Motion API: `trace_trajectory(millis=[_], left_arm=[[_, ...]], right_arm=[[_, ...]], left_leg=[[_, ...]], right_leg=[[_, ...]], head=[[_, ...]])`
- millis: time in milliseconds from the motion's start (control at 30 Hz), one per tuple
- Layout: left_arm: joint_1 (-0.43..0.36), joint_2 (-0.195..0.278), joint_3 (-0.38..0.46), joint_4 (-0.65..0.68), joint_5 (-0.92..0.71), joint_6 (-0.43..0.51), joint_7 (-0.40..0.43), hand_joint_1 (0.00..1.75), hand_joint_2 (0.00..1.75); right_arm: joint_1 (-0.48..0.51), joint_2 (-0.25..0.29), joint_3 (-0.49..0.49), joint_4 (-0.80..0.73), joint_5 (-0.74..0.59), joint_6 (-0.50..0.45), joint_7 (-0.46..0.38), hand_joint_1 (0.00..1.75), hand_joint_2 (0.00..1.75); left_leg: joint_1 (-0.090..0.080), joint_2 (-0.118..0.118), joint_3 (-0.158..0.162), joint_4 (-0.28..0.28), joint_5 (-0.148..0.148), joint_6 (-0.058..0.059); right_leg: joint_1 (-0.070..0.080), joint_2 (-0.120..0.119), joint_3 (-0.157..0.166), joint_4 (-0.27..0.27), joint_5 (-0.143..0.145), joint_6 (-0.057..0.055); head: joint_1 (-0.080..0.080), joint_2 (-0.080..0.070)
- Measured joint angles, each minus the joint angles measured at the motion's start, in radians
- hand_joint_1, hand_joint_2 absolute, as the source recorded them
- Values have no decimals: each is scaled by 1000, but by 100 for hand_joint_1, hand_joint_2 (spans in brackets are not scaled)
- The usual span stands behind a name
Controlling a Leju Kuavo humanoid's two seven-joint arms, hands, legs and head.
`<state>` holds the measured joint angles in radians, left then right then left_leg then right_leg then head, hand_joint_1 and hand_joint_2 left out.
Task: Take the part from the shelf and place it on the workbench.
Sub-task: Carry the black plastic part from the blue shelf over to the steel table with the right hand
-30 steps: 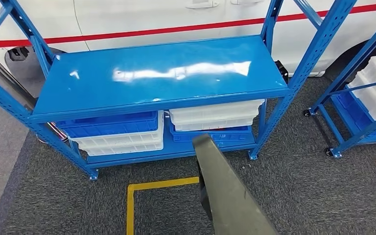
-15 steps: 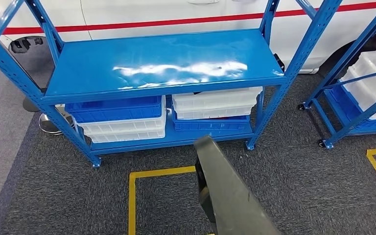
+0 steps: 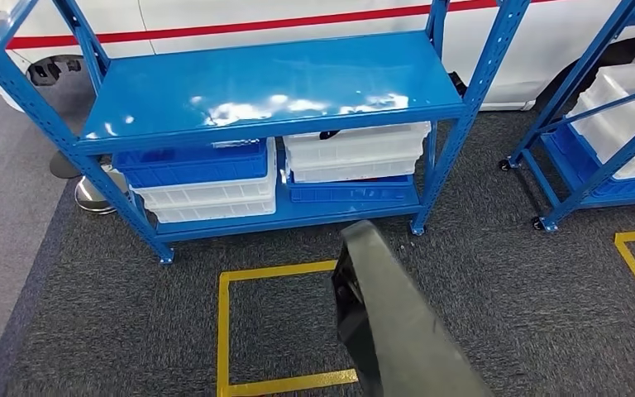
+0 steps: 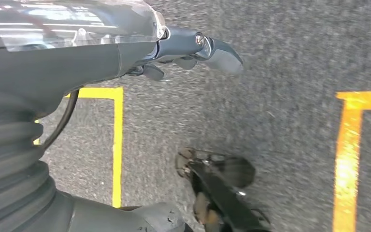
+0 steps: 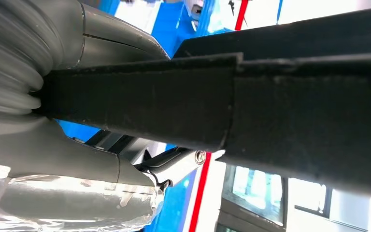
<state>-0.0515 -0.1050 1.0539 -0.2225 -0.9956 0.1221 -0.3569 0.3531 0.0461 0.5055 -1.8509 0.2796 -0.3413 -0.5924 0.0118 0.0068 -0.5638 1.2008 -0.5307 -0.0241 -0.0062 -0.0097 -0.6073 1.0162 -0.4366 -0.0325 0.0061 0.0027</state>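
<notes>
The part (image 3: pixel 401 331) is a long, flat, dark grey piece rising from the bottom edge of the head view, over the carpet in front of the blue rack (image 3: pixel 273 78). In the right wrist view the same part (image 5: pixel 290 111) lies across my right hand (image 5: pixel 92 159), which grips it, with the thumb (image 5: pixel 121 36) on one side and the darker fingers (image 5: pixel 174 162) on the other. My left hand (image 4: pixel 188 48) hangs over the carpet with its fingers apart and nothing in it. The rack's top deck is bare and glossy.
Blue bins (image 3: pixel 190 164) and white bins (image 3: pixel 355 149) are stacked on the rack's lower shelf. A second blue rack (image 3: pixel 579 174) with white bins stands at the right. Yellow tape (image 3: pixel 223 331) marks a square on the grey carpet. A white vehicle (image 3: pixel 256 12) is parked behind.
The whole picture has shifted: the camera has moved, the rack now sits higher and further off, and more carpet and tape show. The part stays at the same spot in the picture.
</notes>
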Motion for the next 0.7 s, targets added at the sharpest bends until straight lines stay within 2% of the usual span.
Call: trace_trajectory(millis=[33,67,100,133,200,233,267,300,333,367,400,433,467,500,567,600,633,700], left_arm=[[-1,1,0,0,-1,-3,0,0,175],[-3,1,0,0,-2,-5,-1,0,175],[-4,2,1,-1,-3,-7,-2,0,175],[-5,2,1,-1,-5,-8,-3,0,175],[-4,1,2,-1,-8,-8,-4,0,175],[-4,1,2,-1,-9,-8,-5,0,175],[-3,1,3,-1,-10,-8,-6,0,175],[-3,1,4,-1,-10,-8,-7,0,175],[-3,2,5,-1,-11,-8,-8,0,175],[-3,2,6,-1,-12,-8,-9,0,175],[-3,2,8,-1,-14,-8,-10,0,175],[-3,2,11,-1,-15,-8,-10,0,175],[-3,2,14,-1,-17,-8,-10,0,175],[-3,2,16,-1,-19,-8,-10,0,175],[-3,2,20,-1,-21,-9,-10,0,175],[-3,2,21,-1,-22,-10,-10,0,175],[-4,2,22,-1,-23,-10,-11,0,175],[-7,2,22,-1,-26,-12,-12,0,175]], right_arm=[[0,0,0,0,-6,4,0,175,175],[-1,0,1,0,-10,7,0,175,175],[-1,0,1,0,-14,11,-1,175,175],[-2,0,2,0,-19,16,-1,175,175],[-3,0,3,0,-34,30,-5,175,175],[-4,0,4,1,-42,39,-7,175,175],[-5,0,3,2,-49,46,-10,175,175],[-6,0,3,3,-54,54,-13,175,175],[-7,0,2,4,-56,60,-16,175,175],[-8,0,2,7,-58,66,-18,175,175],[-9,0,1,10,-58,72,-19,175,175],[-9,0,0,12,-59,76,-20,175,175],[-9,0,0,14,-60,79,-21,175,175],[-8,1,-1,15,-61,81,-22,175,175],[-9,2,-2,15,-68,84,-25,175,175],[-10,4,-3,15,-74,87,-27,175,175],[-10,5,-5,15,-80,92,-30,175,175],[-9,8,-8,15,-91,105,-37,175,175]], left_leg=[[-2,-1,57,-79,7,5],[-4,-2,102,-146,0,9],[-7,-2,131,-194,-11,13],[-11,-2,143,-221,-21,18],[-9,4,132,-228,-9,31],[-8,8,124,-231,1,39],[-5,14,114,-233,12,46],[-5,20,103,-233,21,50],[-6,26,93,-233,29,53],[-6,33,82,-232,36,54],[-7,41,73,-231,42,53],[-7,50,64,-229,47,51],[-7,60,57,-226,51,50],[-7,69,53,-221,53,47],[-10,85,46,-210,53,39],[-12,93,46,-205,52,34],[-12,102,45,-203,53,28],[-11,117,46,-201,53,15]], right_leg=[[1,0,-11,6,7,4],[2,0,-19,11,14,9],[2,-1,-23,14,21,16],[2,-2,-25,13,28,23],[0,1,-30,13,35,36],[-2,4,-37,26,17,42],[-3,7,-49,55,-18,47],[-6,8,-65,104,-66,50],[-7,9,-82,162,-112,54],[-9,9,-97,222,-142,58],[-10,8,-102,264,-148,61],[-11,7,-91,273,-134,63],[-13,4,-61,246,-108,64],[-14,-7,-13,183,-81,63],[-8,-42,76,49,-65,53],[-3,-55,97,9,-69,45],[1,-57,100,-5,-76,37],[1,-38,92,-11,-70,19]], head=[[0,0],[0,0],[0,0],[0,0],[-1,0],[0,0],[2,0],[4,0],[7,0],[8,0],[8,0],[9,0],[9,0],[9,0],[9,0],[9,0],[8,0],[8,0]])
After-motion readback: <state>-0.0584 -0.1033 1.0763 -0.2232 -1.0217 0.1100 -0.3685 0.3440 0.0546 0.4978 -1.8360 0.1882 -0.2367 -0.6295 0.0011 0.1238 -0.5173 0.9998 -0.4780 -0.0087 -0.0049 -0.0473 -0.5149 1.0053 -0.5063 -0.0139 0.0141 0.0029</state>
